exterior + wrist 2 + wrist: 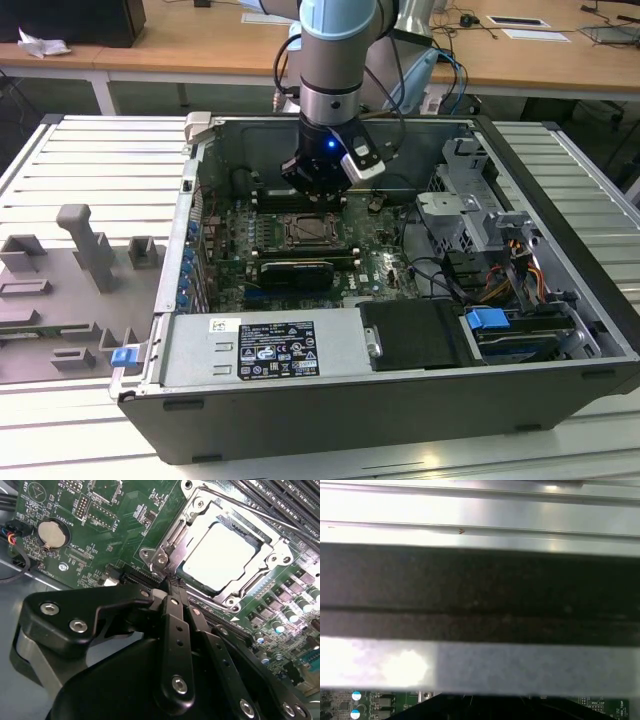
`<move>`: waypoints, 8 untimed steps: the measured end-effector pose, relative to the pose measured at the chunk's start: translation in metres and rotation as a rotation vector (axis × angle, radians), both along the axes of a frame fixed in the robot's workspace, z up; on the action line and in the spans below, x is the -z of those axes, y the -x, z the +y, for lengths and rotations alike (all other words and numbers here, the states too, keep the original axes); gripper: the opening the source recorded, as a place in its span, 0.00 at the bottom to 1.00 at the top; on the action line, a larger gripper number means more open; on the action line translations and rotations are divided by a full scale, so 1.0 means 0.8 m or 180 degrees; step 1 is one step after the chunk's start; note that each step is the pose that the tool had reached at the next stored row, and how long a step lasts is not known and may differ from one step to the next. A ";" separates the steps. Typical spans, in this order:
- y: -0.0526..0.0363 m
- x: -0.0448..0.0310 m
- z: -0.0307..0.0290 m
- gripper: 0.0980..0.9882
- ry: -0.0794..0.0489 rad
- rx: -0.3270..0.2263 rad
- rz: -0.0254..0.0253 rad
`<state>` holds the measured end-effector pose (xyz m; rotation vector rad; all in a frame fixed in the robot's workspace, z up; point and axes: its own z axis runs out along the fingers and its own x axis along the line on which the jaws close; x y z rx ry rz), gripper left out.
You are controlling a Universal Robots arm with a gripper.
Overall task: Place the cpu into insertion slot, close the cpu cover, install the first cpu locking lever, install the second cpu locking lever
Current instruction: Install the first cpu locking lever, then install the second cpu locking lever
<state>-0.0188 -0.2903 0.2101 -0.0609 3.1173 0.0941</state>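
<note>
In the second wrist view the cpu (224,550), a pale silvery square, lies in the insertion slot on the green motherboard. The cpu cover (199,516), a silvery frame, lies flat around it. A thin metal locking lever (260,511) runs along the socket's far side, and another lever's end (161,559) sits at the near corner. My gripper (172,582) is shut, with its black fingertips pressed together right at that near corner and nothing visibly between them. In the exterior view my gripper (322,188) hangs just behind the socket (314,232) inside the open computer case.
A coin battery (52,533) and memory slots (285,500) flank the socket. The case walls (190,250), a long black card (297,270), drive cage (470,215) and cables (450,275) crowd the board. A grey fixture block (85,240) stands on the table at the exterior view's left.
</note>
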 end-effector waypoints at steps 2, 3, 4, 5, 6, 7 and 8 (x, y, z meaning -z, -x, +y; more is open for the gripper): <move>0.000 0.0000 -0.0003 0.01 0.0000 0.0000 0.0000; 0.000 0.0000 -0.0007 0.01 0.0000 0.0000 0.0000; 0.000 0.0000 -0.0008 0.01 0.0000 0.0000 0.0000; 0.000 0.0000 -0.0011 0.01 0.0000 0.0000 0.0000; 0.000 0.0000 -0.0015 0.01 0.0000 0.0000 0.0000; 0.000 0.0000 -0.0020 0.01 0.0000 0.0000 0.0000; 0.000 0.0000 -0.0027 0.01 0.0000 0.0000 0.0000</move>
